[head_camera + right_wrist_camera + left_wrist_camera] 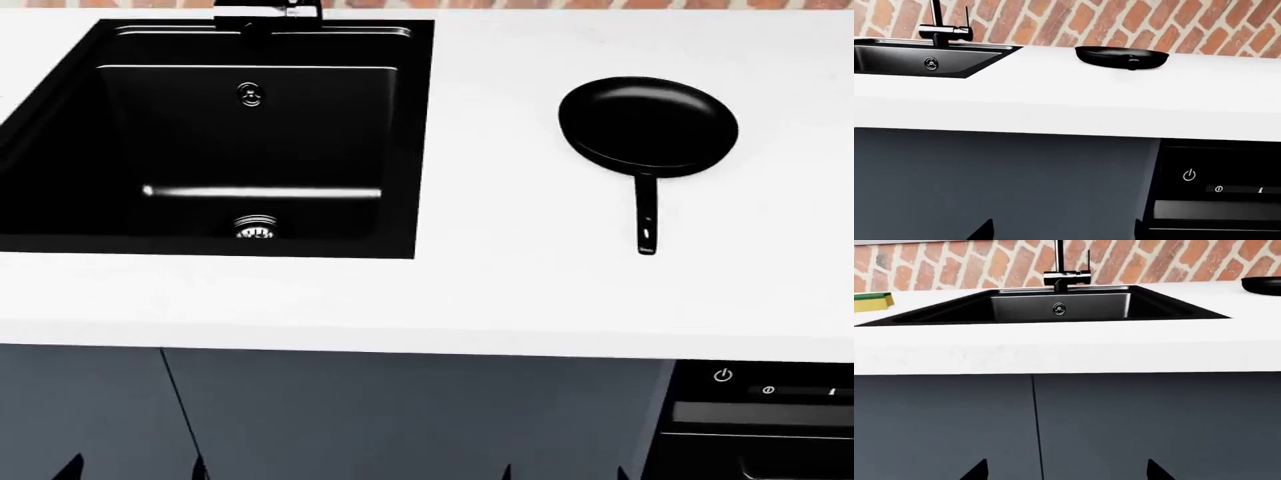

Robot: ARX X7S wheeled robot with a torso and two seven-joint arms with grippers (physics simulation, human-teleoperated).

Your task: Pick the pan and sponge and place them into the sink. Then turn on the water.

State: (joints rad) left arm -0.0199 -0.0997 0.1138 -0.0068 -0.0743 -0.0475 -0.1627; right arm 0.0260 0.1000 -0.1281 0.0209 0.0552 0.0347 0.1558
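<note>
The black pan (649,125) lies on the white counter right of the sink (414,140), its thin handle pointing toward the counter's front edge. In the right wrist view the pan (1121,56) sits beyond the counter edge. The green-and-yellow sponge (873,301) rests on the counter at the sink's (1174,310) far side from the pan; it is out of the head view. No water falls from the faucet (1066,275). My left gripper (1067,471) and right gripper (1061,231) hang low in front of the cabinet doors, both open and empty.
The white counter (507,290) overhangs grey cabinet doors (400,410). A black appliance panel with a power symbol (747,400) sits below the counter at the right. A brick wall (1121,20) backs the counter. The round drain (255,228) shows in the basin.
</note>
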